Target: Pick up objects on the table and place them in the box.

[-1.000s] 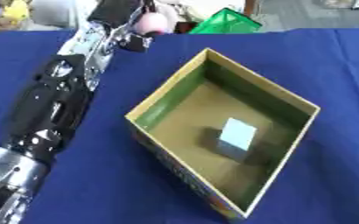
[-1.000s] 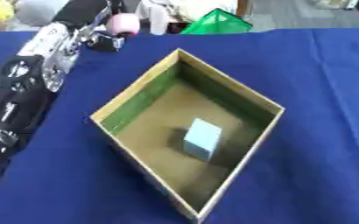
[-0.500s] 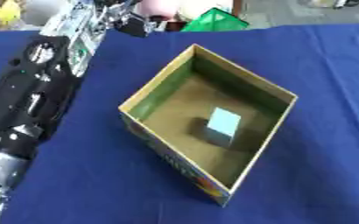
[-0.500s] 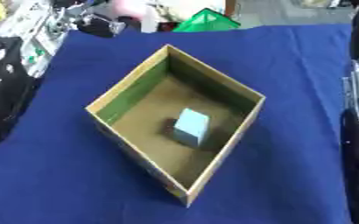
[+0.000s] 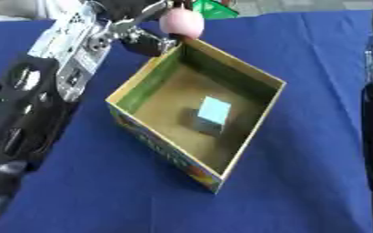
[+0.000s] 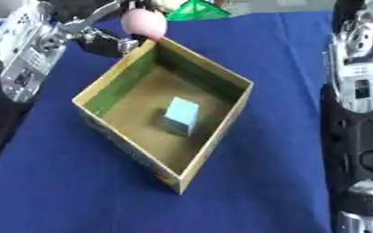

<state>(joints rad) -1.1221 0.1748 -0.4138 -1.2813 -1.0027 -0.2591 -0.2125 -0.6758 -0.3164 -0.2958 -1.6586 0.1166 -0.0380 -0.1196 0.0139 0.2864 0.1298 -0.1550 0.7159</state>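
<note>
An open cardboard box (image 5: pixel 245 136), green-lined inside, sits corner-on; a pale blue cube (image 5: pixel 212 112) lies centred within; a pink rounded object (image 5: pixel 182 22) sits at its twelve-o'clock corner.

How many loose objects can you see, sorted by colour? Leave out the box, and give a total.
Pink: 1, the pink object held in the left hand at the box corner
Light blue: 1, the block inside the box
Green: 1, the green object at the far edge
Total: 3

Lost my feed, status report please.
Left hand shut on pink round object at cardboard box far corner. Pale blue block inside. Right hand at right edge.
</note>
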